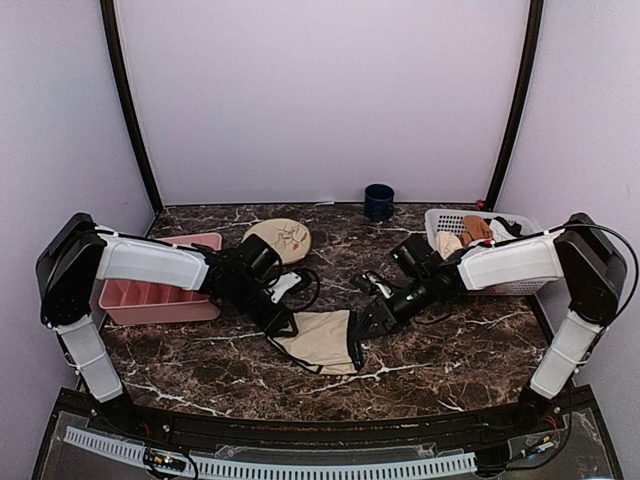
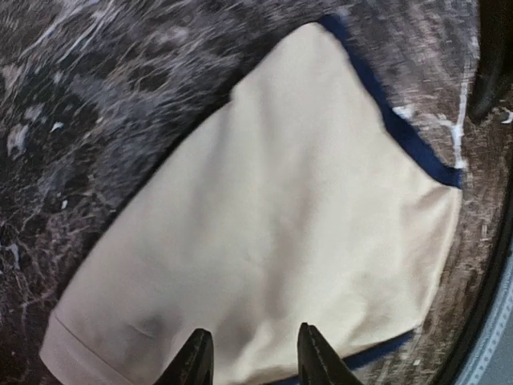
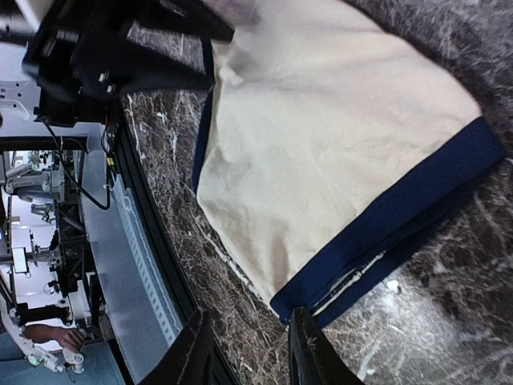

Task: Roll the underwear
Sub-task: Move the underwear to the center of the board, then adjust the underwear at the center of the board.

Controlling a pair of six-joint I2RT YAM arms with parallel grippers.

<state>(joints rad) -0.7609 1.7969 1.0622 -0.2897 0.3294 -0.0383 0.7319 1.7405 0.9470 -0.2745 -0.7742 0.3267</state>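
Note:
The cream underwear (image 1: 322, 338) with dark trim lies flat on the marble table, near the front middle. My left gripper (image 1: 285, 325) is at its left edge; in the left wrist view (image 2: 251, 353) the jaws stand open just over the cream fabric (image 2: 272, 216). My right gripper (image 1: 362, 325) is at the right edge; in the right wrist view (image 3: 244, 349) the jaws stand open beside the corner of the dark blue waistband (image 3: 385, 220), holding nothing.
A pink divided tray (image 1: 160, 290) stands at the left. A round beige patterned plate (image 1: 280, 238) lies behind the left arm. A dark blue mug (image 1: 379, 201) stands at the back. A white basket (image 1: 478, 245) with garments is at the right.

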